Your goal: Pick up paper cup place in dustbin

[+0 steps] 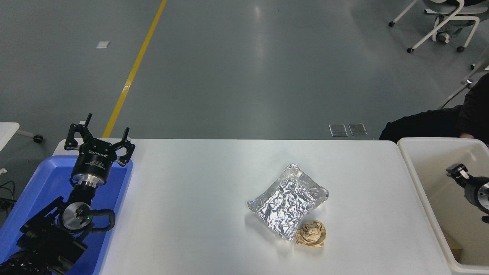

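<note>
The paper cup does not show in the head view; it is hidden or out of view. The dustbin (pixel 435 141), a large off-white tub, stands against the table's right end. My right gripper (pixel 456 170) comes in from the right edge and hangs over the dustbin's inside, pointing left. Only part of it shows and nothing is seen in it. My left gripper (pixel 98 133) is open and empty, parked at the lower left over the blue tray (pixel 114 191).
A crumpled foil packet (pixel 288 200) lies right of the table's middle, with a crumpled brown paper ball (pixel 311 233) touching its near corner. A person in dark clothes (pixel 431 124) sits beyond the table's far right corner. Chairs stand at the far right.
</note>
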